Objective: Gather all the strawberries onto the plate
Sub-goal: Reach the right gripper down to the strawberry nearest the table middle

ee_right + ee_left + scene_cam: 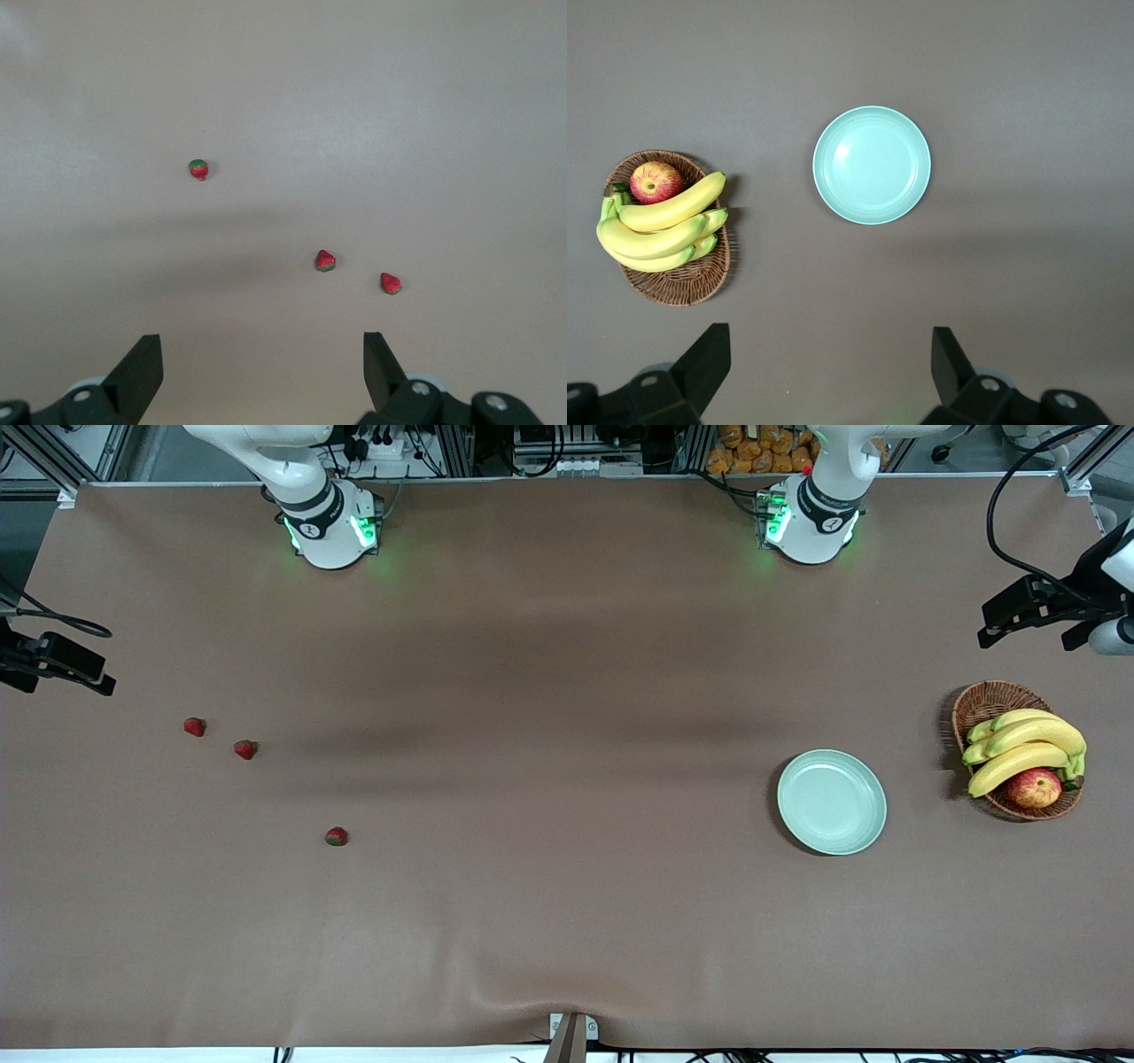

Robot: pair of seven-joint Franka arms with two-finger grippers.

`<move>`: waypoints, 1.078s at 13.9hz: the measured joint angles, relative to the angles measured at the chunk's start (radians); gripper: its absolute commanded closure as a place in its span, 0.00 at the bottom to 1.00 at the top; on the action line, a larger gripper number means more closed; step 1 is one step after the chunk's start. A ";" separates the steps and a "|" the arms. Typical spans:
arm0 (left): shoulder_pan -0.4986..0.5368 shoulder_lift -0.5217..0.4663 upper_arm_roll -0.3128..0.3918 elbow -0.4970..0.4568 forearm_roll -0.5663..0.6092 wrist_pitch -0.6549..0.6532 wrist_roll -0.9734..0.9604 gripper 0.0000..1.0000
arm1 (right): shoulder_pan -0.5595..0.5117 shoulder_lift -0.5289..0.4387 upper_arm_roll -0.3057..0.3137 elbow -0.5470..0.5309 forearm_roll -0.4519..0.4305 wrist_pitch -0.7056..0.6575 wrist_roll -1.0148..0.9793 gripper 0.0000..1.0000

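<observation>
Both arms up & waiting, jaws wide, nothing held; 3 strawberries loose on table, plate bare.

Strawberries toward right arm's end: first strawberry [195, 727] and second strawberry [245, 749] near each other, third strawberry [336, 836] apart, nearer front cam. Mint plate [832, 802] toward left arm's end, well apart from berries; bare brown table [567, 779] between. Wicker basket [985, 701] w/ bananas [1023, 749] + apple [1034, 787] beside plate, not touching. Right wrist view only: right gripper [263, 376] over table near berries. Left wrist view only: left gripper [830, 376] over table near plate & basket.
</observation>
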 measured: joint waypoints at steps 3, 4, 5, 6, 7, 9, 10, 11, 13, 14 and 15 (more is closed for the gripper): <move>0.000 0.013 0.000 0.000 0.000 0.000 0.000 0.00 | 0.000 0.000 0.000 0.000 0.000 0.000 0.000 0.00; 0.000 0.020 0.000 0.001 0.000 0.000 0.000 0.00 | 0.000 0.000 0.000 0.000 0.000 0.000 0.000 0.00; -0.001 0.028 0.000 0.002 0.000 0.000 0.000 0.00 | 0.000 0.000 0.000 0.000 0.000 0.000 0.000 0.00; 0.000 0.037 0.000 0.005 0.000 0.001 0.000 0.00 | 0.000 0.000 0.000 0.000 0.000 0.000 0.000 0.00; 0.000 0.045 0.000 0.010 0.000 0.001 0.000 0.00 | 0.000 0.000 0.000 0.000 0.000 0.000 0.000 0.00; 0.001 0.055 0.002 0.015 0.000 0.001 -0.001 0.00 | 0.000 0.001 0.000 -0.001 0.000 0.000 0.000 0.00; 0.001 0.058 0.002 0.016 0.000 0.001 -0.001 0.00 | 0.000 0.002 0.000 -0.001 0.000 0.000 0.000 0.00; 0.001 0.059 0.003 0.017 0.000 0.001 -0.002 0.00 | 0.000 0.006 0.001 -0.003 0.000 0.001 0.000 0.00; 0.001 0.062 0.003 0.015 0.000 0.002 -0.002 0.00 | 0.000 0.025 0.005 -0.006 0.000 0.009 0.000 0.00; 0.001 0.063 0.003 0.012 0.000 0.007 -0.002 0.00 | 0.000 0.043 0.007 -0.008 0.000 0.021 0.000 0.00; 0.001 0.063 0.003 0.008 0.000 0.016 -0.002 0.00 | 0.001 0.066 0.009 -0.009 0.000 0.040 0.000 0.00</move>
